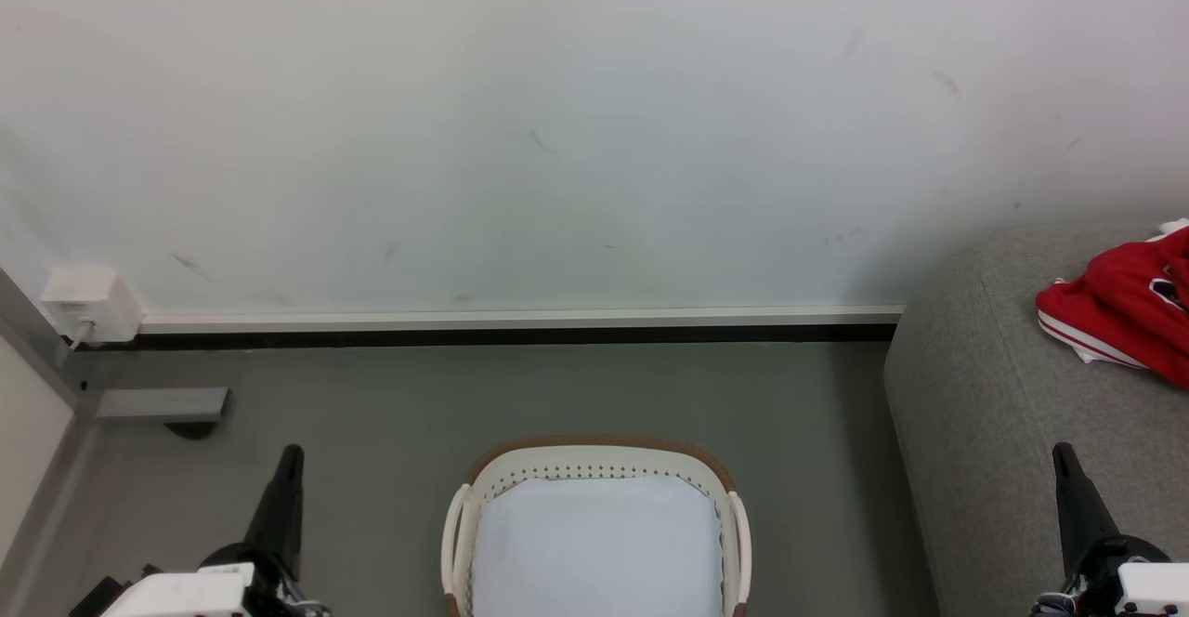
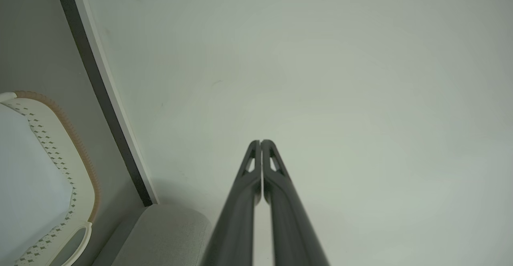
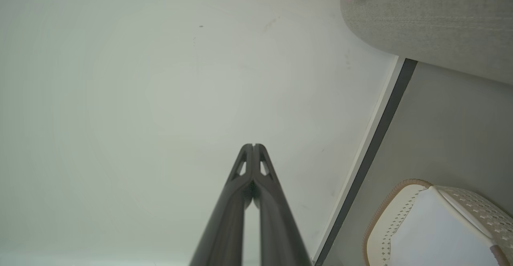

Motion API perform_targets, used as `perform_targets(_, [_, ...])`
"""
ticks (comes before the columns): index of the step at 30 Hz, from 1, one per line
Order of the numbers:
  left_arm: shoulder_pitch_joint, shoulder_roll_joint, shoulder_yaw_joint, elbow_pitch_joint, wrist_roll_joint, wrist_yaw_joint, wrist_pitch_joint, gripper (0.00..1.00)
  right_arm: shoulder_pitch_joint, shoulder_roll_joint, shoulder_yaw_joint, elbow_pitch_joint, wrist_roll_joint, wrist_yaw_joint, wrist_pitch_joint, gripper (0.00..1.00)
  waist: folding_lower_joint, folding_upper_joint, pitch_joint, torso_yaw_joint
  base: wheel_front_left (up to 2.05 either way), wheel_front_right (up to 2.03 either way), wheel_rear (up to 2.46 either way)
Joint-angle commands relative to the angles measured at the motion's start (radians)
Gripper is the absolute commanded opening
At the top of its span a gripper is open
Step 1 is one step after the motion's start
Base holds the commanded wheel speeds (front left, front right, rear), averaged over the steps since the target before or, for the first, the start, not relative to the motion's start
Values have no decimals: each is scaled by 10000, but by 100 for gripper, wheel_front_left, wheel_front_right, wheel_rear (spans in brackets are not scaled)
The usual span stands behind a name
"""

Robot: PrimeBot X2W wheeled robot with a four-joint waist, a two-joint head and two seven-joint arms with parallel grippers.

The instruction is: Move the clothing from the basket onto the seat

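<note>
- The clothing (image 1: 1124, 315), a crumpled red heap with white striped trim, lies on the seat (image 1: 966, 394) at the far right of the head view, well apart from the basket (image 1: 594, 457).
- The basket stands on the floor (image 1: 372, 394) between the two arms, near the seat's rounded corner. What shows of its inside is the pale lining (image 1: 594, 543) with no red fabric on it, though its near end is cut off by the bottom edge of the head view.
- Judged from this, the moving step looks finished or nearly so. The clothing in view is already at its goal, and nothing appears left to lift out.
- The next move, if any, calls for a look at the hidden near end of the basket.
- Should more clothing turn up there, one arm would have to part its fingers, reach down into the basket, pinch a fold and carry it rightward over the seat's edge. Otherwise no reach is needed.
- The left gripper (image 1: 292, 455) sits at the lower left of the head view, above the floor beside the basket. Its two dark fingers are pressed together and clenched on nothing. In the left wrist view the tips meet and point at the bare wall (image 1: 557, 134).
- The right gripper (image 1: 1062, 455) sits at the lower right, seen against the seat's grey fabric, likewise closed up and empty. In the right wrist view its tips touch and aim at the wall.
- Both arms are held high and close to the body, with the fingers pointing up the head view towards the wall. Neither touches the basket, the seat or the clothing.
</note>
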Motion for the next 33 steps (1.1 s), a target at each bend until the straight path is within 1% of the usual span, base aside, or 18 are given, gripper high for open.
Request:
perform_targets(1, [-73, 74, 24, -30, -145, -44, 45, 0, -123, -81, -42, -50, 18, -23, 29, 0, 0, -1, 0, 0, 0, 0, 0])
perform_targets(33, [-72, 73, 22, -31, -146, -45, 44, 0, -121, -80, -42, -49, 19, -23, 28, 0, 0, -1, 0, 0, 0, 0, 0])
